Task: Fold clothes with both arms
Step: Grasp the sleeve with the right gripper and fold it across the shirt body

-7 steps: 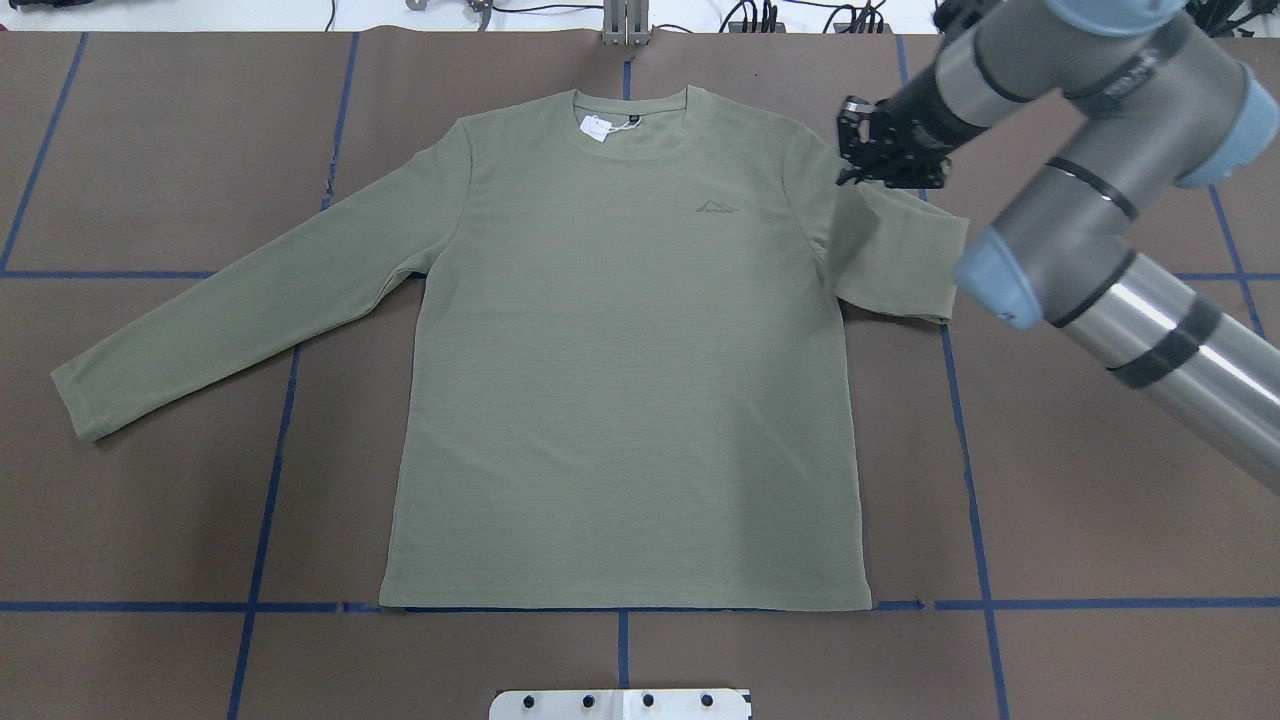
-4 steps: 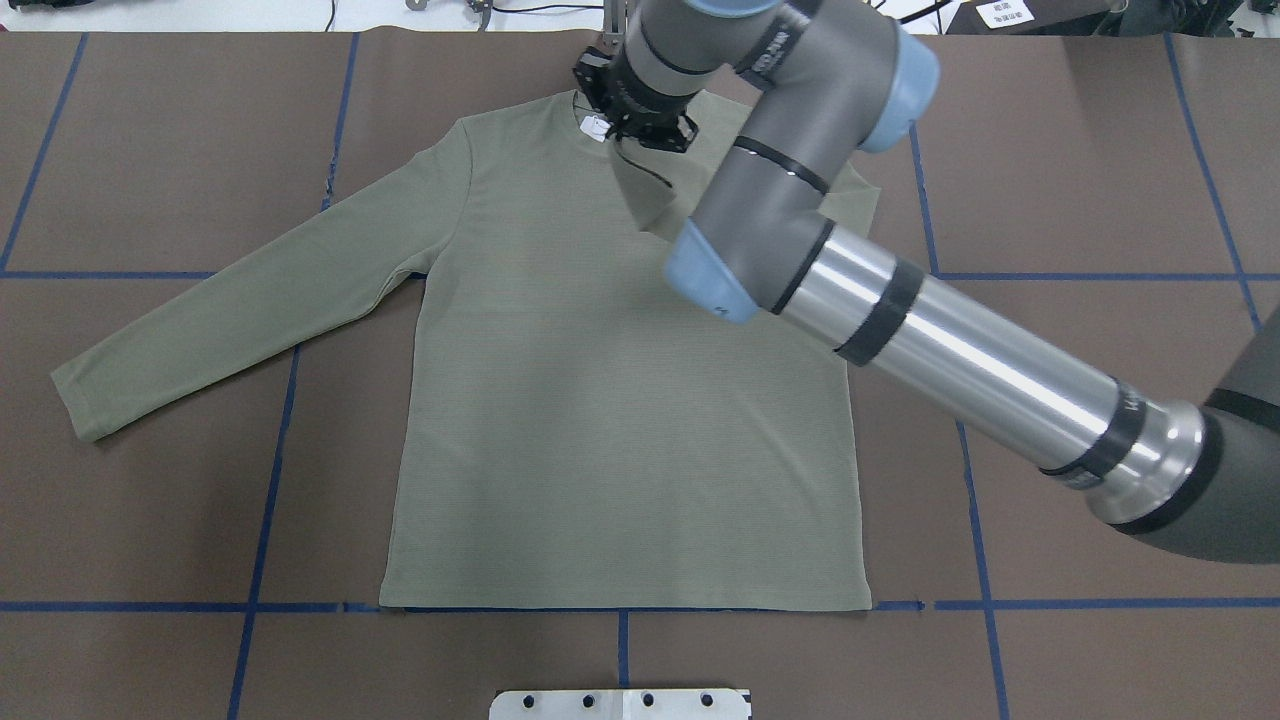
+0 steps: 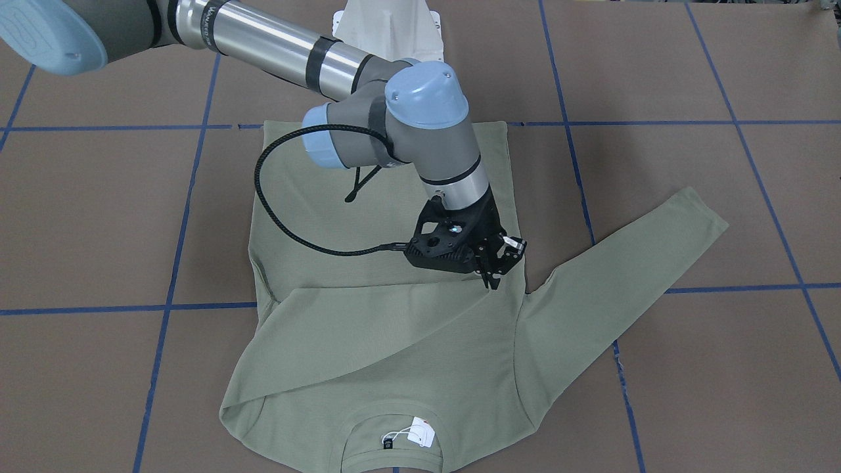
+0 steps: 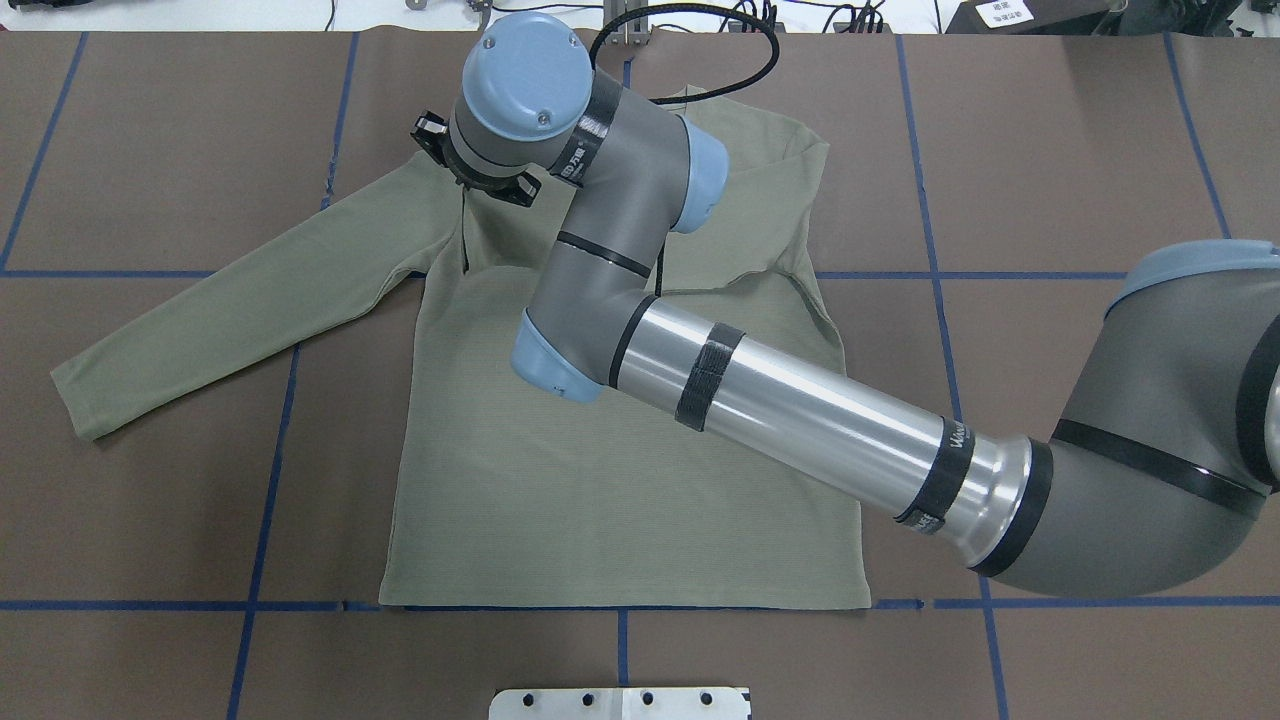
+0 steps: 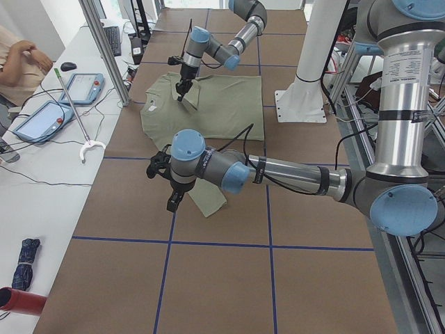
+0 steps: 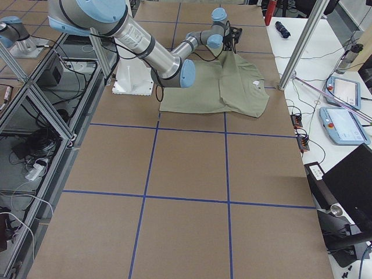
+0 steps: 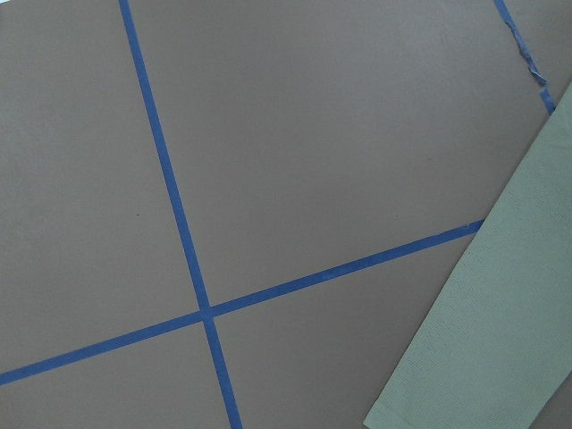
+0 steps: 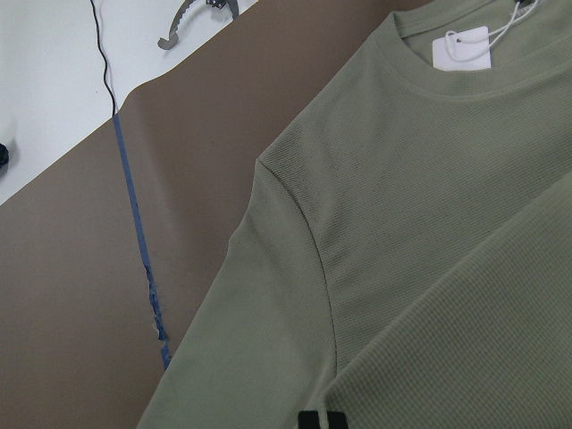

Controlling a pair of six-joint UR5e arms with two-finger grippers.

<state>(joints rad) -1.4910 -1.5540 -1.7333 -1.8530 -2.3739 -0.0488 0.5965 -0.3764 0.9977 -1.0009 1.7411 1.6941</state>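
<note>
A sage-green long-sleeved shirt lies on the brown, blue-taped surface, with a white hang tag at its collar. The right gripper is clamped on the cuff of one sleeve, which lies folded across the chest toward the opposite shoulder. The other sleeve lies outstretched, and the left gripper hangs near its cuff; its jaws are wide apart

Right arm stretches across, right gripper pointing down, seemingly pinched closed.
</note>
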